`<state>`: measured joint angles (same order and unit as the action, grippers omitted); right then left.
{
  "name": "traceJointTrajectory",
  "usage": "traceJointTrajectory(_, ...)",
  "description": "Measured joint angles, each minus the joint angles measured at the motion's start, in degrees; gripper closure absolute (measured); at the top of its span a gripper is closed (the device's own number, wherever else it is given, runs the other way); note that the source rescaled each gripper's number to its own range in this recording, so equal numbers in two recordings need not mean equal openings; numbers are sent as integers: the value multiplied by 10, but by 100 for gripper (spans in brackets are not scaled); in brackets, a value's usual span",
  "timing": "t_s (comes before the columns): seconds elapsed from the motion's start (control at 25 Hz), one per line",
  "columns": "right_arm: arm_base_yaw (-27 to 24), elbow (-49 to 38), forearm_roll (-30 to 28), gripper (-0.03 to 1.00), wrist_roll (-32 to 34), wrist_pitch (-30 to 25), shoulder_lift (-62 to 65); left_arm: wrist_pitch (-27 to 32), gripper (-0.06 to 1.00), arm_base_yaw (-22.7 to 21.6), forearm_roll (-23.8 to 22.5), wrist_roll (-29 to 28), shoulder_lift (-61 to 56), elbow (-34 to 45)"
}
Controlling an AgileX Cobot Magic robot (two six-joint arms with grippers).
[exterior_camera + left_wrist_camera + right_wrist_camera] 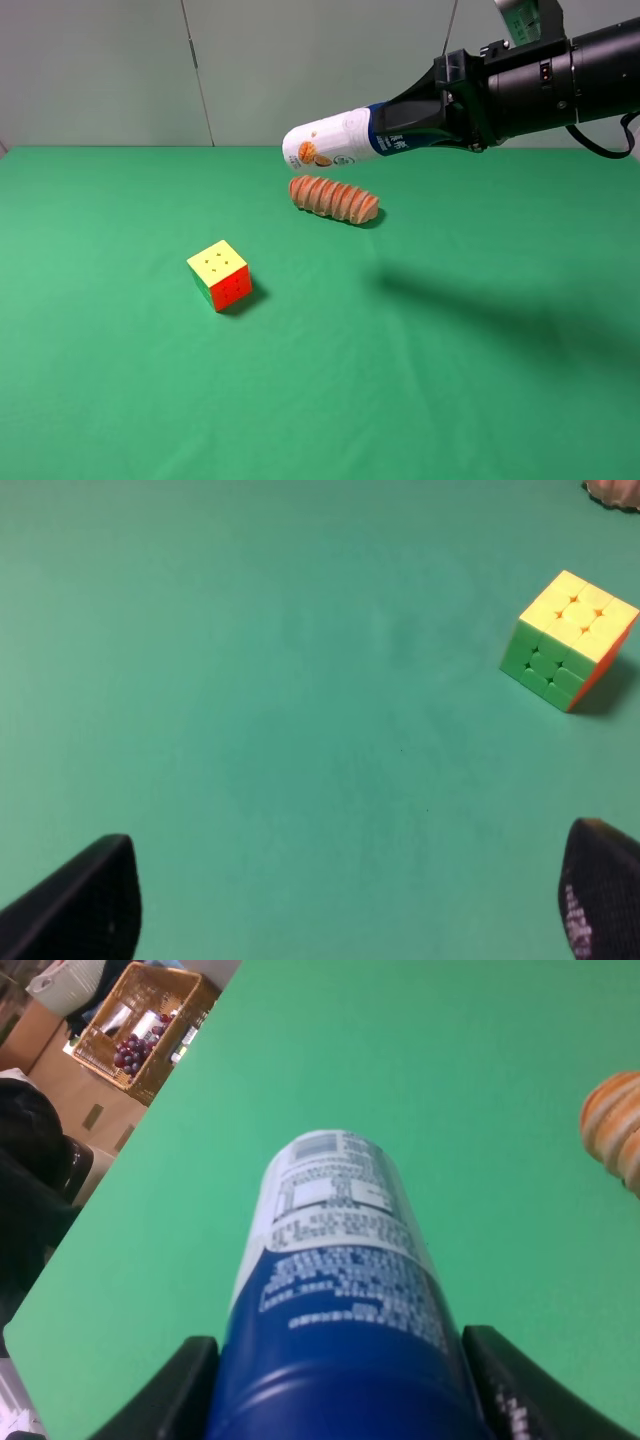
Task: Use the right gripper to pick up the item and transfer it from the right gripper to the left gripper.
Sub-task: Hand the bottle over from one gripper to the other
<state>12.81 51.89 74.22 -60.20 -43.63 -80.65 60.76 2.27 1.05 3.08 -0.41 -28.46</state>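
The small white plastic bottle with a dark blue cap, blue upper label and orange print (330, 142) is off the table, held roughly horizontal in the air. In the exterior view it sits just above the ridged orange bread-like roll (334, 199) without touching it. The black right gripper with the ribbed cylindrical wrist (405, 135) is clamped on the blue cap end, one wedge finger on each side. This leaves the white lower body free, which is judged to be the part offered to the other claw. The left gripper (340, 910) has its black fingers spread wide with nothing between them, and it looks down on the green cloth table (250, 680) near the colourful puzzle cube (568, 640). It does not appear in the exterior view, so it is judged well apart from the bottle. Pick-up is assessed complete and handover not yet begun. The smooth round body may slip if the receiving claw closes off-centre.
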Motion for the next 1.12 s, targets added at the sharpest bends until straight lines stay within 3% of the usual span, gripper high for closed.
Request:
traceJointTrajectory(0.24,0,0,-10,96,-13,-11,0,0,25,0,16,11,15,0)
traceJointTrajectory(0.4,0,0,-13,96,-24,-17,0,-15,25,0,57,110,100,-7)
traceJointTrajectory(0.68,0,0,-14,96,-39,-48,0,-180,25,1,261,431,280,-20)
traceJointTrajectory(0.8,0,0,-19,96,-42,-53,0,-216,27,17,399,607,365,-20)
traceJointTrajectory(0.92,0,0,-28,96,-42,-58,0,-216,29,30,533,823,449,-30)
traceJointTrajectory(1.04,0,0,-34,96,-42,-60,0,-180,29,31,628,970,524,-54)
traceJointTrajectory(1.12,0,0,-35,96,-42,-60,0,-150,30,31,667,1037,565,-77)
